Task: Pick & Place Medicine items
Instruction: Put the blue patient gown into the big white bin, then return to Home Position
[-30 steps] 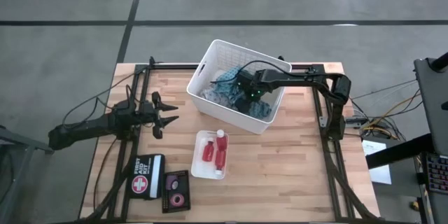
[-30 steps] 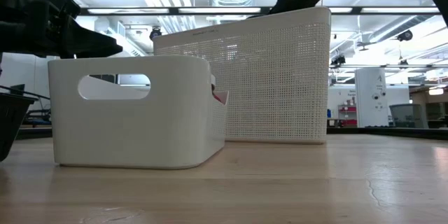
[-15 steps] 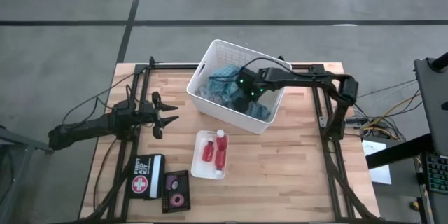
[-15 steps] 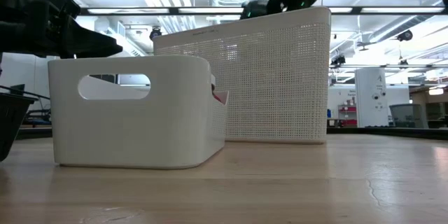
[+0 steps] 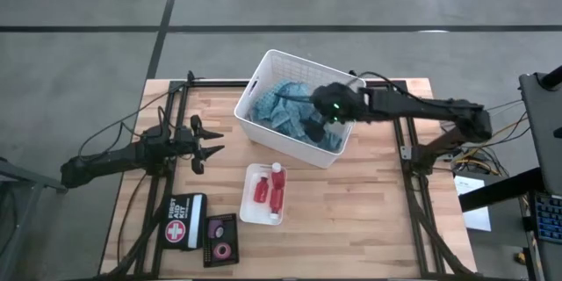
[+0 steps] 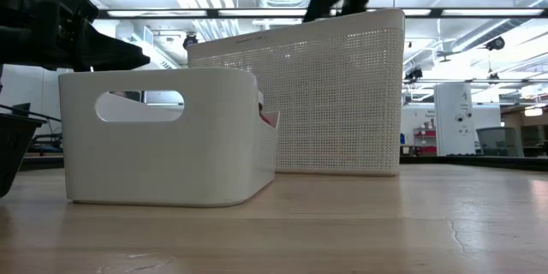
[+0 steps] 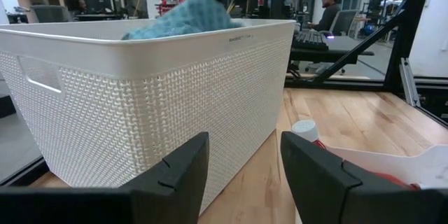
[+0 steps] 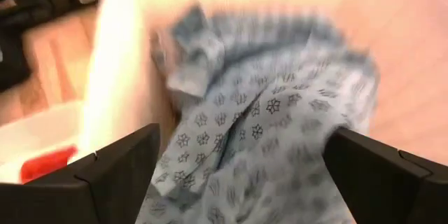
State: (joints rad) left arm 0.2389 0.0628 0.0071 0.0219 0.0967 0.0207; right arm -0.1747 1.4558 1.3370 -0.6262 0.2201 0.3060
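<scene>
Red bottles (image 5: 269, 190) with white caps lie in a small white tray (image 5: 248, 209) at the table's middle; one also shows in the right wrist view (image 8: 45, 162). Pink and dark tape rolls (image 5: 220, 239) sit in a dark case near the front edge. My right gripper (image 5: 314, 125) hangs open above the big white basket (image 5: 260, 76), with nothing between its fingers; below it, a blue patterned cloth (image 8: 259, 140) lies in the basket. My left gripper (image 5: 211, 146) waits at the table's left, level, open and holding nothing.
A first aid box (image 5: 184, 220) lies beside the dark case at the front left. In the low view the small tray (image 6: 163, 133) stands in front of the basket (image 6: 342, 94). Bare wood lies to the right of the tray.
My right gripper has risen out of the big basket, tipping from steeply down to a shallower slant. The blue cloth stays in the basket, and more of it now shows.
</scene>
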